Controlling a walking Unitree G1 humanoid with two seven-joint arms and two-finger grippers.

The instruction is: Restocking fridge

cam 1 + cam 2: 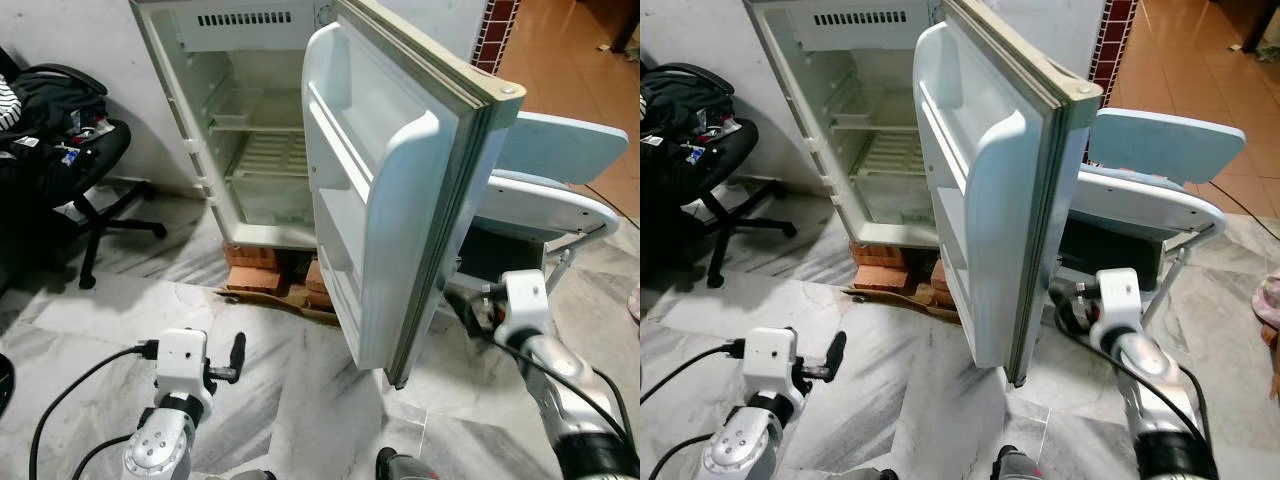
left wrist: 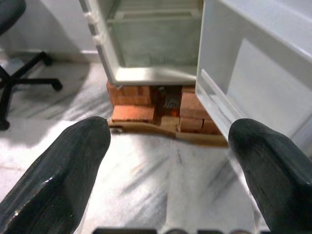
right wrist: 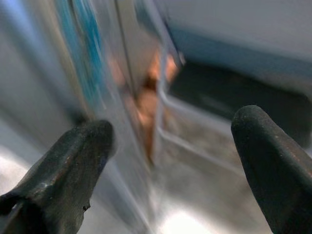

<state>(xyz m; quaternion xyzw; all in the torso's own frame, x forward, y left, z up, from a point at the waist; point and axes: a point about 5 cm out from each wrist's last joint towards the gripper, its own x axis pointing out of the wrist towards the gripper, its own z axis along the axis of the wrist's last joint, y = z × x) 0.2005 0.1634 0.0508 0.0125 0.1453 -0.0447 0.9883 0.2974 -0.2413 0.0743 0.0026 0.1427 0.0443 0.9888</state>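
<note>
The fridge point(image 1: 250, 130) stands upright at the far side against the wall, raised on red bricks point(image 1: 255, 268), its tall axis vertical and its open front facing the robot. Its door point(image 1: 400, 190) swings out toward the near right, inner racks facing left; the door hides the fridge's right side. The shelves inside look bare, though the top is cut off. The left tool point(image 2: 168, 161) hovers low over the marble floor point(image 1: 300, 390), fingers apart. The right tool point(image 3: 168, 161) sits near the door's outer edge, fingers spread, its wrist view blurred. An office chair point(image 1: 70, 150) stands far left; a pale blue folding chair point(image 1: 550, 190) is behind the door.
</note>
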